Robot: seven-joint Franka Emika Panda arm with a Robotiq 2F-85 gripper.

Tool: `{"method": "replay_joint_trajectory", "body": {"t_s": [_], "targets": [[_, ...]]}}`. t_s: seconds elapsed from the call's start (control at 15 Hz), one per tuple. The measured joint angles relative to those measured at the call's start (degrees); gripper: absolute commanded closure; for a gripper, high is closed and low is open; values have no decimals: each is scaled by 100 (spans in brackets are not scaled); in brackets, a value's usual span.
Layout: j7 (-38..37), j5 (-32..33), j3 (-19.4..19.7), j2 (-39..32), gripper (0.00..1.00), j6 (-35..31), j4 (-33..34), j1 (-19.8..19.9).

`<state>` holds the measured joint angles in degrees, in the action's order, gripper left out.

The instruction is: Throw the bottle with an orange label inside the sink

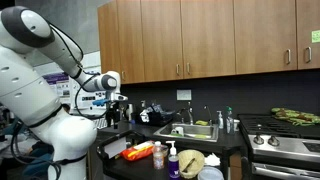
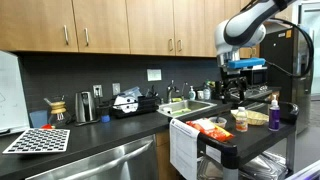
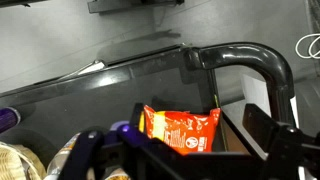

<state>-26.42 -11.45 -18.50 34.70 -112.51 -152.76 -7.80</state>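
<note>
The end effector (image 2: 238, 93) hangs in the air, and its fingers are apart. Below it and clear of it, the bottle with an orange label (image 2: 240, 121) stands upright on the black worktop (image 2: 222, 139), between the flat orange packet (image 2: 210, 127) and the purple pump bottle (image 2: 273, 111). The sink (image 2: 196, 107) lies lower and off to one side of the end effector, well apart from the bottle.

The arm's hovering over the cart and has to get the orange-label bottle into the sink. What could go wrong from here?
1. The wrist view is centred on the orange packet, not the bottle, so the hand may grab the wrong one.
2. A purple pump bottle stands near the bottle and could get knocked over.
3. The sink lies apart from the cart, so a throw might miss.
</note>
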Motion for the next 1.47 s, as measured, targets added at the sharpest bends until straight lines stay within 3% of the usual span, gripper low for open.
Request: {"method": "replay_joint_trajectory", "body": {"t_s": [0.73,1.07,1.47], "targets": [[43,131,103,-1,0,-78,-23,50],[398,595,567,-166,0,-417,-45,425],[1137,814,1231,-834,0,-1378,5,820]]}}
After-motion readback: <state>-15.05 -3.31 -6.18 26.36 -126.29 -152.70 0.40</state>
